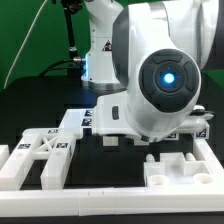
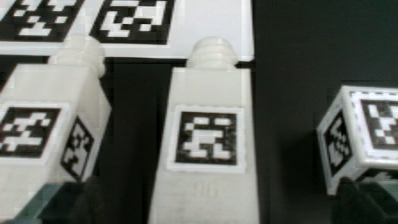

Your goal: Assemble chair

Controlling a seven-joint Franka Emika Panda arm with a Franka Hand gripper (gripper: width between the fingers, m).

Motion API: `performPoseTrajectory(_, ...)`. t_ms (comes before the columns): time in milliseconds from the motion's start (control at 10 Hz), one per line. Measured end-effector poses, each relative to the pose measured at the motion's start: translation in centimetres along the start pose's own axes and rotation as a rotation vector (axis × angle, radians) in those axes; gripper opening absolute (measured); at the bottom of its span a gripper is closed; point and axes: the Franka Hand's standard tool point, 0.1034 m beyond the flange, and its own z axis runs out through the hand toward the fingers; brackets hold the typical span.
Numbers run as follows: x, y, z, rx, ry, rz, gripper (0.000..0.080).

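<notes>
**Arm poised over a chair leg, nothing picked up yet**

From where I stand, the chair is all loose parts on the black table [image 1: 120,162]. In the wrist view, the gripper [image 2: 205,208] hangs above one leg [image 2: 210,130] that lies flat with its tag facing up. Its fingers [image 2: 43,205] are set wide apart at either side and hold nothing. A second leg [image 2: 45,120] lies just beside the first, roughly parallel, and a tagged block [image 2: 365,135] sits on the other side. The tapered tips of both legs point toward the marker board [image 2: 178,25].

In the exterior view the bulky arm [image 1: 160,85] hides the hand. A cross-braced panel [image 1: 45,150] lies at the exterior view's left, and a chunky slotted piece [image 1: 180,168] sits near the exterior view's right.

I'd say this is an early step: fetching a leg. Next, the hand needs to come straight down, centred, and close without nudging the neighbouring leg.
</notes>
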Motion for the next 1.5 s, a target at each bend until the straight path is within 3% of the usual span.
performPoseTrajectory(200, 0.0, 0.0, 0.1, 0.0, -0.001, -0.001, 0.0649)
performPoseTrajectory(500, 0.0, 0.0, 0.1, 0.0, -0.002, -0.001, 0.0281)
performPoseTrajectory(1200, -0.1, 0.0, -0.1, -0.001, -0.005, -0.008, 0.0281)
performPoseTrajectory(1500, -3.2, -0.3, -8.7, 0.006, 0.033, -0.039, 0.0282)
